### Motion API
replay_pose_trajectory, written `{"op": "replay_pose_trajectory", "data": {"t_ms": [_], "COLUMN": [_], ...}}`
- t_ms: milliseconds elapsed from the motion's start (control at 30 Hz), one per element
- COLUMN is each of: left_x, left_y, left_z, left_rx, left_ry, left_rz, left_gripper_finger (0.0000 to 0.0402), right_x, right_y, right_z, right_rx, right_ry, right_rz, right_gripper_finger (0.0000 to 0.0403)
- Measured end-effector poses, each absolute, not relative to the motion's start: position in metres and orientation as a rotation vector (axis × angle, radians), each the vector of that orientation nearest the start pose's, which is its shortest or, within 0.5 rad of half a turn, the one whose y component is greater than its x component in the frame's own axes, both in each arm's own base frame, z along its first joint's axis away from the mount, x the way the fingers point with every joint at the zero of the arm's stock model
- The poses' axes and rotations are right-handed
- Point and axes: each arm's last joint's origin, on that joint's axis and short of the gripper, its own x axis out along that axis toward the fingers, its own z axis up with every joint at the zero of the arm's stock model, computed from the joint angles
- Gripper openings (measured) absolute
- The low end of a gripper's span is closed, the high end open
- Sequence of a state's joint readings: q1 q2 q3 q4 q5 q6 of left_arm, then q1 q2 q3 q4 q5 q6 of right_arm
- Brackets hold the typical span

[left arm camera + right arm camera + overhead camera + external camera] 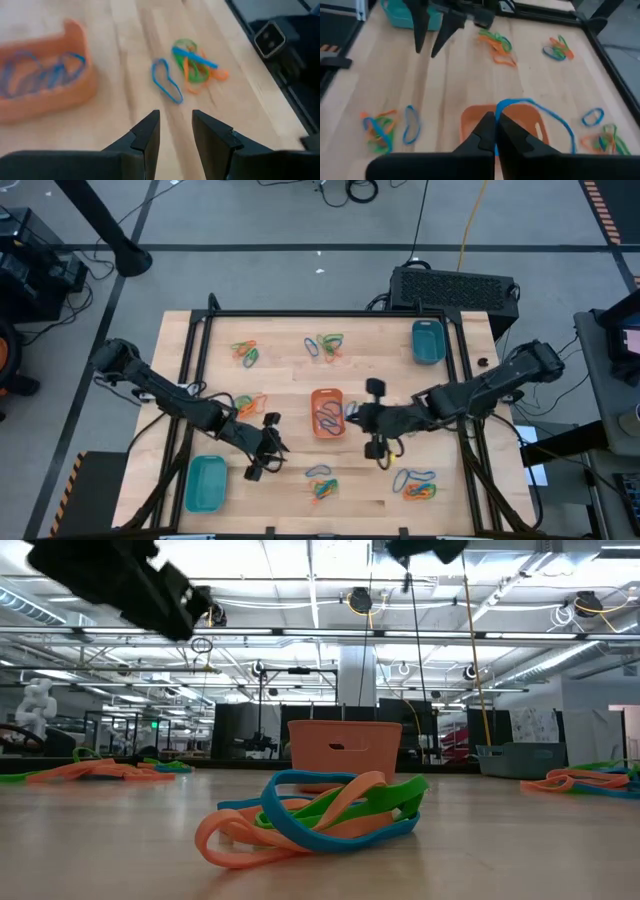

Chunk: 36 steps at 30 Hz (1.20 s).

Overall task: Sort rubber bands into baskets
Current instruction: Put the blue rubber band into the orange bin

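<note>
The orange basket (327, 412) stands at the table's middle with blue rubber bands (40, 75) in it. One teal basket (427, 342) stands at the far right, another (207, 482) at the near left. My right gripper (496, 117) hovers over the orange basket (540, 127), shut on a blue rubber band (555, 117). My left gripper (176, 125) is open and empty, left of the orange basket (75, 92) and above the bare table. Beyond it lie a loose blue band (166, 80) and a mixed clump (197, 62). My right gripper pinches one end of the blue band (501, 104) between its two fingertips, coming slanting down from the table's right side. The rest of the loop arcs out slack over the orange basket. I cannot tell whether its far end touches the basket.
Clumps of orange, green and blue bands lie at the far left (245, 352), far middle (325, 345), left middle (248, 404), near middle (322, 482) and near right (415, 485). A black frame (330, 313) borders the table.
</note>
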<state>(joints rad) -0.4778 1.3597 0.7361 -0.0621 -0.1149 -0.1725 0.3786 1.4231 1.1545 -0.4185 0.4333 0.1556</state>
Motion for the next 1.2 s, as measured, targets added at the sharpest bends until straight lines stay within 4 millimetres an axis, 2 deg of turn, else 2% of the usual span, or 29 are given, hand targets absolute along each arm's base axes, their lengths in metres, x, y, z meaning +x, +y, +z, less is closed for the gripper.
{"op": "replay_pose_trajectory", "data": {"t_ms": [100,233,400,533,633,800,1000,1200], "left_x": [0.234,0.214,0.188,0.172,0.167,0.167,0.167,0.167], "left_y": [-0.112,-0.096,-0.079,-0.066,-0.062,-0.062,-0.063,-0.063], "left_z": [0.221,0.233,0.217,0.200,0.196,0.197,0.199,0.199], "left_rx": [0.126,0.157,0.142,0.051,-0.023,-0.042,-0.044,-0.049], "left_ry": [0.608,0.503,0.404,0.365,0.350,0.337,0.326,0.325], "left_rz": [-0.142,0.029,0.100,0.150,0.155,0.129,0.122,0.121], "left_gripper_finger": [0.0121,0.0121,0.0121,0.0121,0.0121,0.0121,0.0121,0.0121], "right_x": [0.309,0.330,0.345,0.353,0.359,0.364,0.367,0.366], "right_y": [0.097,0.088,0.078,0.072,0.069,0.063,0.057,0.049], "right_z": [0.282,0.258,0.231,0.215,0.209,0.204,0.204,0.202], "right_rx": [-0.138,-0.116,-0.116,-0.115,-0.083,-0.063,0.020,0.092], "right_ry": [0.635,0.682,0.769,0.799,0.789,0.786,0.786,0.824], "right_rz": [-0.093,-0.077,-0.100,-0.122,-0.143,-0.162,-0.093,-0.092], "right_gripper_finger": [0.0000,0.0000,0.0000,0.0006,0.0012,0.0019,0.0032,0.0072]}}
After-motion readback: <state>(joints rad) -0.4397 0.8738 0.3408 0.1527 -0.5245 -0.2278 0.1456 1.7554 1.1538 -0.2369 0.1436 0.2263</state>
